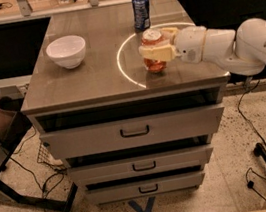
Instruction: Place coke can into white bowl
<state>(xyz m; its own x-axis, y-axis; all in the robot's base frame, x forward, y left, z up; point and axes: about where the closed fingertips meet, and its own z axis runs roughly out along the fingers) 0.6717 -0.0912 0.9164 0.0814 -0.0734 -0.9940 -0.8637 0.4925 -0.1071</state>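
Observation:
The coke can (155, 65), orange-red with a silver top, stands upright on the grey tabletop (92, 76), right of centre. My gripper (153, 44) reaches in from the right and its cream fingers (157, 53) clasp the can's middle, one in front and one behind. The can's base looks to be resting on the table. The white bowl (66, 51) sits empty at the table's left, well apart from the can and close to the left edge.
A dark blue can (141, 11) stands upright just behind the coke can, close to the gripper. A bright ring of light (123, 54) marks the tabletop around the can. Drawers are below; a chair and cables are on the floor at left.

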